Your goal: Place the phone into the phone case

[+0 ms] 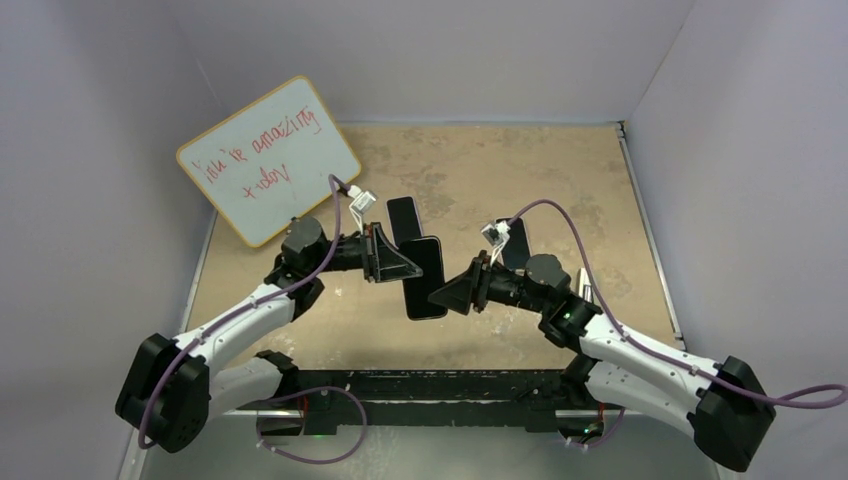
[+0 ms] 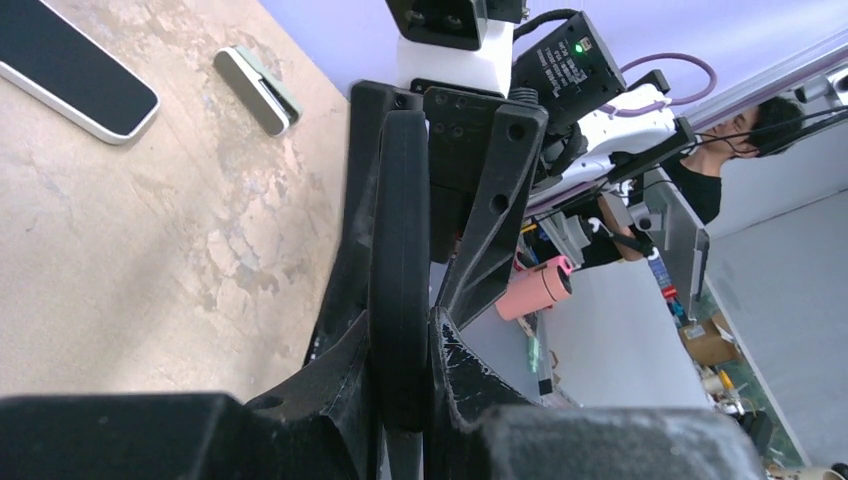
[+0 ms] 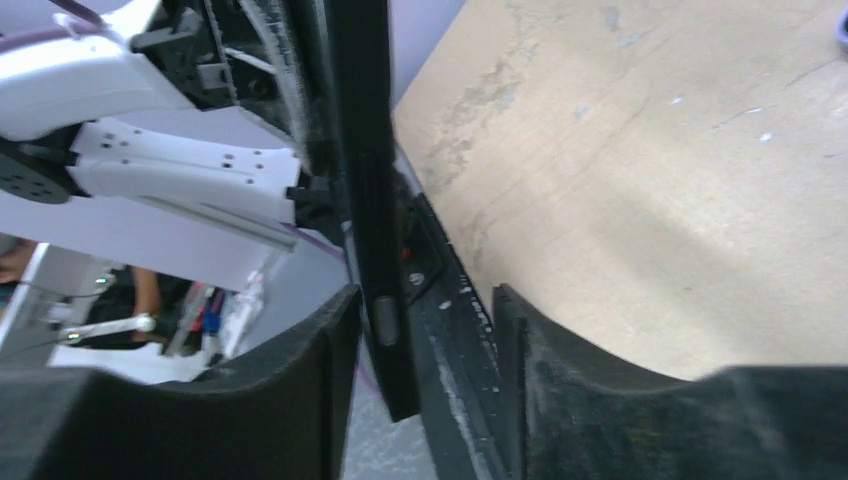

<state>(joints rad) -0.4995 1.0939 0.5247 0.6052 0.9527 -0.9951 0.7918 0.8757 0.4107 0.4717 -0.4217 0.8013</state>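
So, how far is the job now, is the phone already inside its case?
Done: the left gripper holds a black slab off the table, jaws shut on it. In hand: the right gripper sits at that slab, jaws open either side, not gripping. Left: edge-on, I cannot tell whether phone and case are joined; two more dark slabs lie on the table.

whiteboard [image 1: 268,160] far-left (tilted), table [image 1: 480,160] beyond open
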